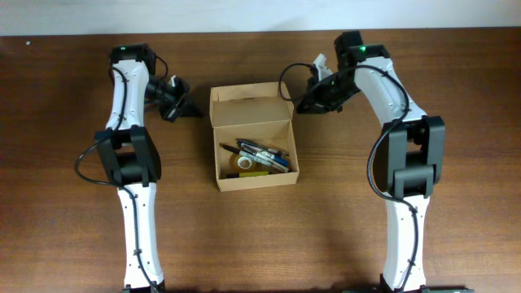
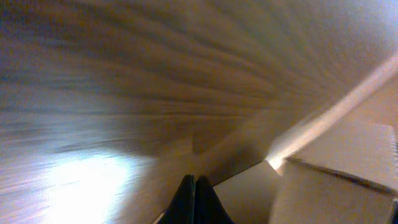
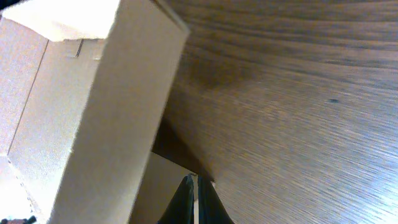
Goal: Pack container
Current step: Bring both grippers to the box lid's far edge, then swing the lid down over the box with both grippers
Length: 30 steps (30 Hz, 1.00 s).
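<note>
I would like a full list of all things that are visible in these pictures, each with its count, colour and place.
container: one, tan cardboard, middle of the table, flap lid open at the far side
pens or markers: several, dark and blue, lying inside the container; exact count unclear
roll of tape: one, tan, inside the container, beside the pens
yellow-green item: one, inside the container at its near wall; kind unclear
table: one, dark brown wood, under everything
left arm: one, white and black, left of the container
right arm: one, white and black, right of the container
left gripper: one, black, shut, beside the container's left far corner
right gripper: one, black, shut, beside the container's right far corner
</note>
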Tool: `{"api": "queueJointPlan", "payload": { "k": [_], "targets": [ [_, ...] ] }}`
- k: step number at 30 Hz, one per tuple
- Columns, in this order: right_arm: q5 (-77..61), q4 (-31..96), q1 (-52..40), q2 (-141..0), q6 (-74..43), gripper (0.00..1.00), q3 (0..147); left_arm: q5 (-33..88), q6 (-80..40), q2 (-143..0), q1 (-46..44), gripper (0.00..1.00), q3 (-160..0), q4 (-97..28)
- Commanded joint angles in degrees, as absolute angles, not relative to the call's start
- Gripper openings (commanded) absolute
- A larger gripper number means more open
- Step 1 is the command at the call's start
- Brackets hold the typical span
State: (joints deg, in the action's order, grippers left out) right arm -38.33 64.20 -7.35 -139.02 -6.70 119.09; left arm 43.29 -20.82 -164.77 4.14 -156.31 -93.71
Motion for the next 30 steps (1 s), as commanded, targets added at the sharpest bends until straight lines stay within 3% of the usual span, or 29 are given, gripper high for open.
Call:
{"api": "queueJointPlan", "payload": {
  "k": [1, 11, 21, 30],
  "targets": [
    [-39.5, 63.7, -8.7, -140.0, -7.2, 0.04, 118.8, 48.8, -21.6, -166.0, 2.4, 0.02, -156.7, -91.6],
    [-40.7, 61.1, -10.4, -140.0, -8.1, 0.04, 118.8, 61.6, -21.6, -166.0, 1.4, 0.02, -156.7, -84.4],
    [-56.4, 47.5, -8.6, -139.9, -7.8, 0.04, 120.5, 66.9, -19.4, -165.9, 1.4, 0.01, -162.2, -78.0],
    [-53.4, 56.5, -9.0, -137.1, -3.1, 0.04, 131.0, 61.5, -19.0, -165.7, 1.3, 0.02, -180.0, -87.7]
  ]
}}
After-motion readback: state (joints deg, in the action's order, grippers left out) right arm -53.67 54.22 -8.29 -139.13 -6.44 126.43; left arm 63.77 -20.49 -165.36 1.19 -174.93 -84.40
